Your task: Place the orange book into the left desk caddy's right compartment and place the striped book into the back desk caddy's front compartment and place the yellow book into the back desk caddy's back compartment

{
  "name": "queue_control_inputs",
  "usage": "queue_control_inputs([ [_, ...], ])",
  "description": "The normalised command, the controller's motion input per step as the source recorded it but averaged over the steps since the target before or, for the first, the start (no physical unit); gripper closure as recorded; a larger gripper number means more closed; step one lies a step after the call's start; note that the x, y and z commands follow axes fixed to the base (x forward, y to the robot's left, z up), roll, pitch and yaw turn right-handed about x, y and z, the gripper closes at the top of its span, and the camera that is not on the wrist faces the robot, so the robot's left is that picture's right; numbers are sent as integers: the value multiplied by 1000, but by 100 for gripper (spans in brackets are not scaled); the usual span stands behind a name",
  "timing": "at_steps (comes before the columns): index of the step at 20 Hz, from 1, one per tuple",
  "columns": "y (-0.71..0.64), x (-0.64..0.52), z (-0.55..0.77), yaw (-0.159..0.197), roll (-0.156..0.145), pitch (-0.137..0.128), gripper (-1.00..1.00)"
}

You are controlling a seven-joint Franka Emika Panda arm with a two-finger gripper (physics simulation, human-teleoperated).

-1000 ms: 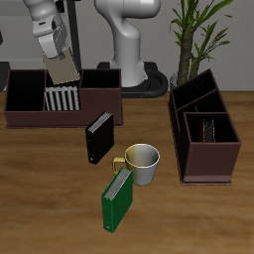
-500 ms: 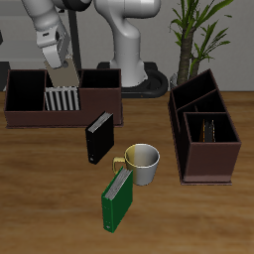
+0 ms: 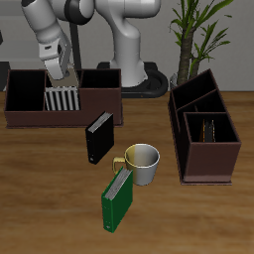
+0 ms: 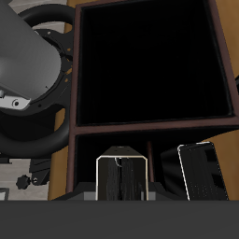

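Two caddies on the counter [image 3: 40, 189]: back desk caddy [image 3: 30, 111] with the striped book [image 3: 62, 98] standing inside it, pincer [image 3: 61, 77] just above that book, can't tell if it's gripping. Black book [image 3: 97, 137], green book [image 3: 118, 201] and mug [image 3: 143, 163] mid-counter. Other desk caddy [image 3: 206, 134] right side.

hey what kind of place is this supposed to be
Probably a simulated office or study desk: a wooden table with desk caddies, books, a mug and a potted plant behind.
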Motion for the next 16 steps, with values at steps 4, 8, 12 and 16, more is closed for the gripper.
queue_control_inputs([
  [4,-36,43,-96,-27,-25,29,100],
  [8,-23,23,-65,-44,-33,33,-100],
  [12,69,4,39,-1,40,-6,-100],
  [16,54,-7,78,-9,10,-20,-100],
])
